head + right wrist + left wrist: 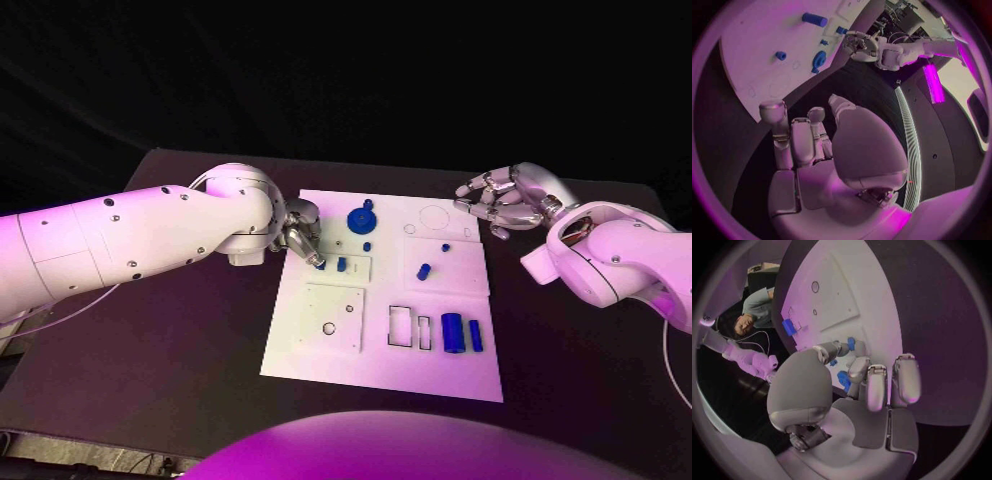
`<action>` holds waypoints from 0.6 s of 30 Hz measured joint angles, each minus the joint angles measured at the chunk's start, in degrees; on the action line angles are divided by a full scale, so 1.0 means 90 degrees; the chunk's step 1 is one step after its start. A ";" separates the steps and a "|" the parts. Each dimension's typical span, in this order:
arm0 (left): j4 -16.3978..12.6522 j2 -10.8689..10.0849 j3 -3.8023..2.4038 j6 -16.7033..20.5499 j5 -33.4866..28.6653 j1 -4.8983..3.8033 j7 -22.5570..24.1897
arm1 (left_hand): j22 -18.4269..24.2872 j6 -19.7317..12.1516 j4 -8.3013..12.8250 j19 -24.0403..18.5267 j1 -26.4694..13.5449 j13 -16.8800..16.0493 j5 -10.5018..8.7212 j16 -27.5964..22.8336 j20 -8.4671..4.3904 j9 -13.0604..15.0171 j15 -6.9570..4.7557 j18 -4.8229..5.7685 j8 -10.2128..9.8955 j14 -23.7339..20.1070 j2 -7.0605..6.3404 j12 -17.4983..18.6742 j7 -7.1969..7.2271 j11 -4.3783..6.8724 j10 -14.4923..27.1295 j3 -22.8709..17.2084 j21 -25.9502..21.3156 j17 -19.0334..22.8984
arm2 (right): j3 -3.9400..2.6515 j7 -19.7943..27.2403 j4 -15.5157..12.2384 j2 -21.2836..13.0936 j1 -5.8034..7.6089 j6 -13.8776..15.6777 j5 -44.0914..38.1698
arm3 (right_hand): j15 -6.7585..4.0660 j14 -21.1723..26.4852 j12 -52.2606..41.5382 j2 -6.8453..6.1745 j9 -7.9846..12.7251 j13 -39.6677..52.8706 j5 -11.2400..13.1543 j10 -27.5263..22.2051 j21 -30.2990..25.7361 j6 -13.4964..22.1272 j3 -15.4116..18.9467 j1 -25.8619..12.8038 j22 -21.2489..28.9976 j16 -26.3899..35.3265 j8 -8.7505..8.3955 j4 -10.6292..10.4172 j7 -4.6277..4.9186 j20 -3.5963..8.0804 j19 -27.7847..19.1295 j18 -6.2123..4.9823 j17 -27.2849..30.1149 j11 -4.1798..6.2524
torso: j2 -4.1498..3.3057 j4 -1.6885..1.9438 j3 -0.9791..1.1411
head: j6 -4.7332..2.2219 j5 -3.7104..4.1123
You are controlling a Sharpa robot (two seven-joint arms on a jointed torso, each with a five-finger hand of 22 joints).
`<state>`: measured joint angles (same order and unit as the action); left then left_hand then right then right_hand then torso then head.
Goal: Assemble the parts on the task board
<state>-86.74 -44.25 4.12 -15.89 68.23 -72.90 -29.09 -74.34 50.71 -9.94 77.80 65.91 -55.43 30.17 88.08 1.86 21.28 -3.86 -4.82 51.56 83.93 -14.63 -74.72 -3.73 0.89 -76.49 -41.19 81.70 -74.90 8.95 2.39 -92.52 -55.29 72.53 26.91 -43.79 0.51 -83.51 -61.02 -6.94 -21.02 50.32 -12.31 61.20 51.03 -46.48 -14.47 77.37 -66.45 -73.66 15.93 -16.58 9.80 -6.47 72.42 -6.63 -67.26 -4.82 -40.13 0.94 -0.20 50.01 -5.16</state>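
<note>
Left hand (300,238) down at the board's (325,345) left edge, fingers (859,371) curled round a small blue part (844,381); whether truly pinched or merely touched, impossible to tell. Right hand (505,200) hovering off the board's far right corner, fingers apart, holding nothing.

Peg (342,265) just beside the left fingertips, upright in its recess, long axis vertical. Disc (361,219) lying flat near the far edge. Cylinder (453,332) lying near the right edge, long axis running near to far.

Probably light, rigid, smooth plastic, apt to slip or roll; best pinched across the short width, at mid-length.
</note>
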 measured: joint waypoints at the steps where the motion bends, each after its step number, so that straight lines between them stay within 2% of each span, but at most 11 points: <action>1: 0.0001 -0.0001 0.0000 0.0000 -0.0003 0.0000 -0.0001 | 0.0000 0.0000 0.0000 0.0000 0.0000 0.0000 0.0000 0.0000 0.0000 0.0000 0.0000 0.0000 0.0000 0.0000 0.0000 0.0000 0.0000 0.0000 0.0000 0.0000 0.0000 0.0000 | 0.0000 0.0000 0.0000 -0.0001 0.0000 0.0000 0.0000 | 0.0000 0.0000 0.0000 0.0000 0.0000 0.0000 0.0000 0.0000 0.0000 0.0000 0.0000 0.0000 0.0000 0.0000 0.0000 0.0000 0.0000 0.0000 0.0000 0.0000 0.0000 0.0000 | 0.0000 0.0000 0.0000 | 0.0000 0.0000; 18: 0.0061 0.0023 -0.0004 -0.0060 -0.0084 -0.0005 -0.0006 | 0.0031 -0.0025 0.0000 0.0000 -0.0058 -0.0031 -0.0003 0.0000 0.0000 0.0023 0.0000 0.0000 -0.0001 0.0000 0.0059 0.0000 0.0001 0.0000 0.0001 0.0000 0.0000 0.0000 | 0.0000 0.0001 -0.0003 -0.0005 -0.0002 0.0000 0.0000 | 0.0000 0.0000 0.0000 0.0000 0.0000 0.0001 0.0000 0.0000 -0.0026 0.0000 0.0000 0.0000 0.0000 0.0000 0.0000 0.0000 0.0000 0.0000 0.0000 0.0000 0.0000 0.0000 | 0.0000 -0.0004 0.0001 | -0.0001 -0.0010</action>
<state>-86.20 -44.04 4.08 -16.43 67.48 -72.94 -29.14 -74.06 50.48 -9.94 77.80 65.39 -55.72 30.15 88.08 1.86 21.49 -3.86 -4.82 51.56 83.93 -14.11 -74.72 -3.72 0.88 -76.48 -41.19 81.70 -74.90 8.95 2.40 -92.55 -55.33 72.51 26.91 -43.79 0.52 -83.51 -61.02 -6.94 -21.03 50.33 -12.31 61.20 50.80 -46.48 -14.47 77.37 -66.45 -73.66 15.93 -16.58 9.80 -6.47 72.42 -6.63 -67.25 -4.82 -40.13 0.90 -0.20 50.00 -5.25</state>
